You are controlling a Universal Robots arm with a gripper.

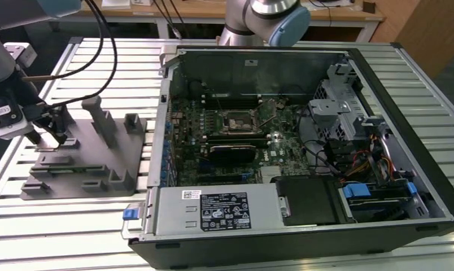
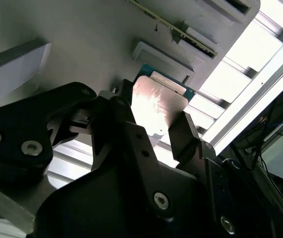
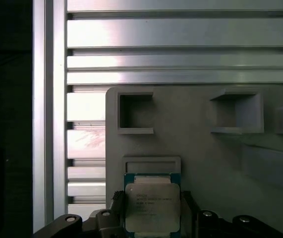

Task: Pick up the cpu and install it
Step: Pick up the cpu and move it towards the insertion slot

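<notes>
The cpu (image 3: 152, 204), a thin square chip with a pale silver top on a green board, sits between my gripper's (image 3: 152, 215) two black fingers (image 3: 115, 206). In the second wrist view the cpu's shiny top (image 2: 157, 105) shows with a finger (image 2: 183, 130) pressed against each side; the gripper (image 2: 156, 116) is shut on it. In the exterior view the gripper (image 1: 50, 140) hangs just over the grey plastic fixture (image 1: 84, 169) at that view's left. The motherboard's empty cpu socket (image 1: 237, 120) lies inside the open computer case (image 1: 362, 73).
The fixture (image 3: 196, 148) has raised posts and square pockets (image 3: 135, 113) close to the fingers. It rests on a slatted metal table (image 1: 99, 226). The base of my arm (image 1: 269, 17) stands behind the case. Cables, a drive cage (image 1: 340, 113) and a power supply (image 1: 219, 210) fill the case.
</notes>
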